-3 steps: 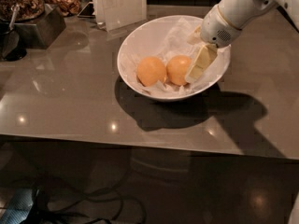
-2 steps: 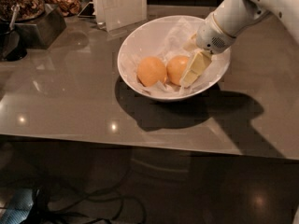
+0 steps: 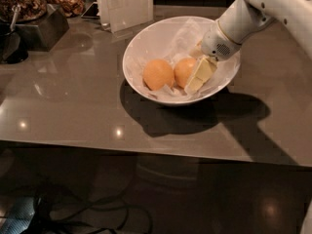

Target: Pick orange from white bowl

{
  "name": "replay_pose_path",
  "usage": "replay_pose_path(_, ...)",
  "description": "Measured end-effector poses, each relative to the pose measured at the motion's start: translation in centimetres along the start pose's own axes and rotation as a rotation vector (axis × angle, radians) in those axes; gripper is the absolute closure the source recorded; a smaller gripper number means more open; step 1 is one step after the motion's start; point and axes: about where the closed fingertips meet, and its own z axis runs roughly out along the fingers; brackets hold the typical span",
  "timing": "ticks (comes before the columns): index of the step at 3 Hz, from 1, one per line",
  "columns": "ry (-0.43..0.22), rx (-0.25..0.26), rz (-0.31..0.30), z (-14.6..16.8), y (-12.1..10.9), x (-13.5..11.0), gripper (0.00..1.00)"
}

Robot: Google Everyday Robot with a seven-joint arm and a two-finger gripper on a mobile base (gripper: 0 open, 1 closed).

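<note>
A glossy grey-brown tabletop [image 3: 73, 111] fills the frame, with the wide white paper-lined bowl [image 3: 141, 48] at upper centre. Inside it, a paler orange fruit [image 3: 158, 74] lies left and the deeper, rounder orange [image 3: 181, 69] just right. My cream gripper [image 3: 196, 77] is against that orange's right side. I have not clamped it yet. I judge this the grasp step; next I need a firm hold and a straight lift.

glossy grey-brown table [image 3: 73, 111] — dark shiny floor [image 3: 219, 199], black cables [image 3: 87, 213] below

matt plastic jaws in glossy bowl [image 3: 146, 44]
</note>
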Motion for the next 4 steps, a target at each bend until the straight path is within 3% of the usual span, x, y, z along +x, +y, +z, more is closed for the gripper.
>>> replay_pose_path(2, 0.017, -0.012, 0.039, 1.6, -0.1, 0.7, 0.15)
replay_pose_path(4, 0.025, -0.008, 0.055, 1.9, -0.3, 1.0, 0.57)
